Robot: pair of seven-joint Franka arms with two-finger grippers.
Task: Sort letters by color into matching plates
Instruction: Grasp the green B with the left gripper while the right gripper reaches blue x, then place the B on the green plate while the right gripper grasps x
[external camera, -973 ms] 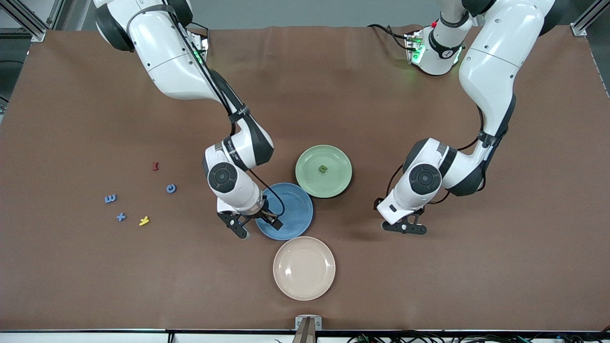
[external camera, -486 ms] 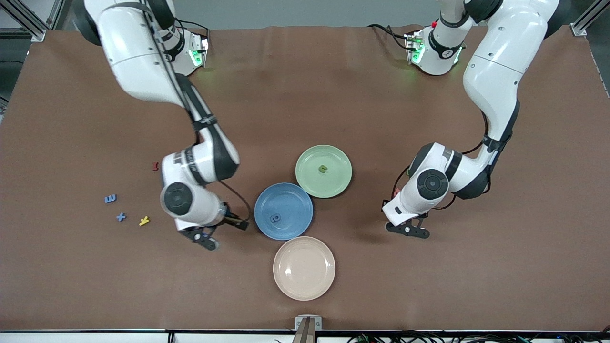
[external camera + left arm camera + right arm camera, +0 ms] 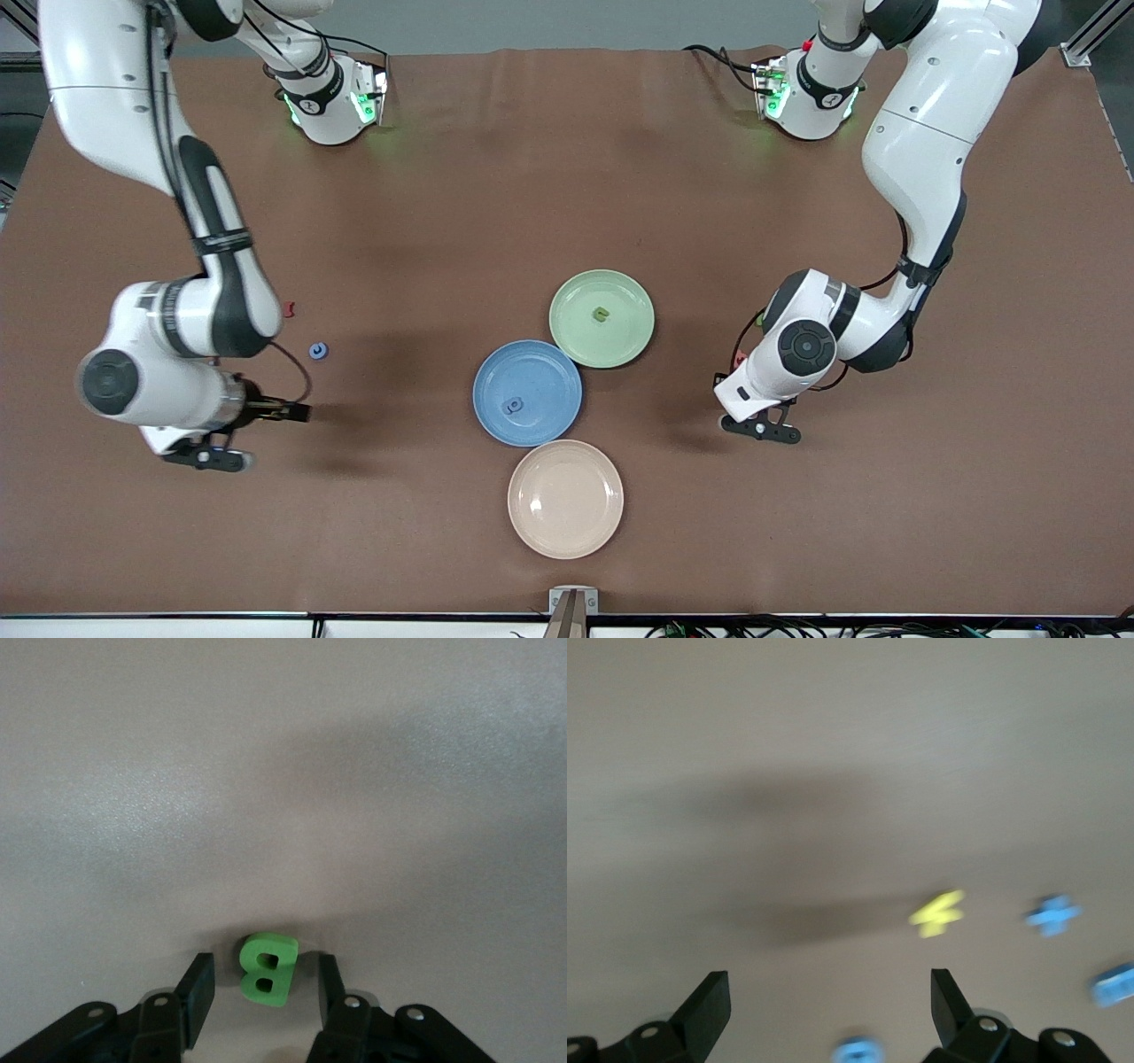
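Note:
The blue plate holds one blue letter, and the pale green plate beside it holds one green letter. My left gripper is low at the table, toward the left arm's end from the plates. A green letter B lies on the table between its fingers, with a gap on each side; the left gripper is open. My right gripper hangs wide open over the table's right-arm end. Under the right gripper lie a blue plus and other blue letters. Another blue letter lies nearby.
A cream-beige plate sits nearer the front camera than the blue plate. A small red piece lies by the right arm's wrist. A yellow piece lies beside the blue plus. Another small red piece shows beside the left arm's hand.
My right arm swung from the blue plate to the table's right-arm end, leaving a blue letter in that plate. The left gripper's jaws came closer together around the green B.

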